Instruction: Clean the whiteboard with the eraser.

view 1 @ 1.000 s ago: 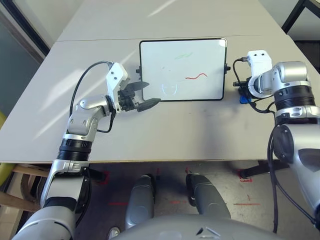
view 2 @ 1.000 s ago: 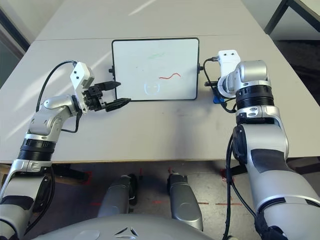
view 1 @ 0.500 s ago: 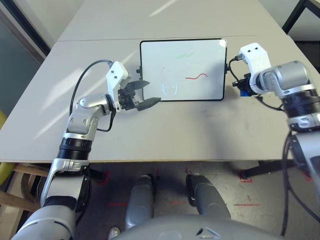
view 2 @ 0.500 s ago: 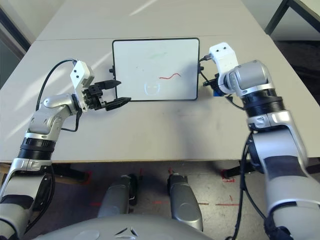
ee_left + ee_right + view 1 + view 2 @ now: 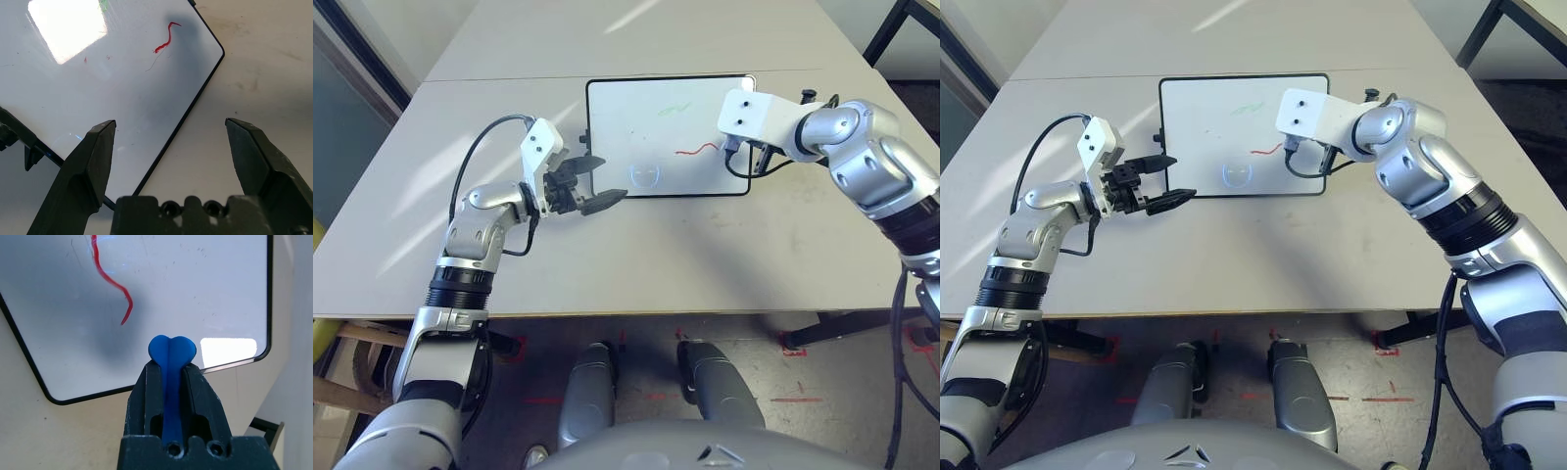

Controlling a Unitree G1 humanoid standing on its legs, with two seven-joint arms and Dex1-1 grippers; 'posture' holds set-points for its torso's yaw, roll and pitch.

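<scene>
Hand (image 5: 172,377), right: over whiteboard (image 5: 656,117) | eraser (image 5: 172,352) clamped | forearm angled

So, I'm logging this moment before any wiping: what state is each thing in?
Right gripper: shut on the eraser, over the board's edge area.
Eraser: held between the fingers.
Left gripper: open, nothing held.
Whiteboard: flat on the table, still marked red and green.
</scene>
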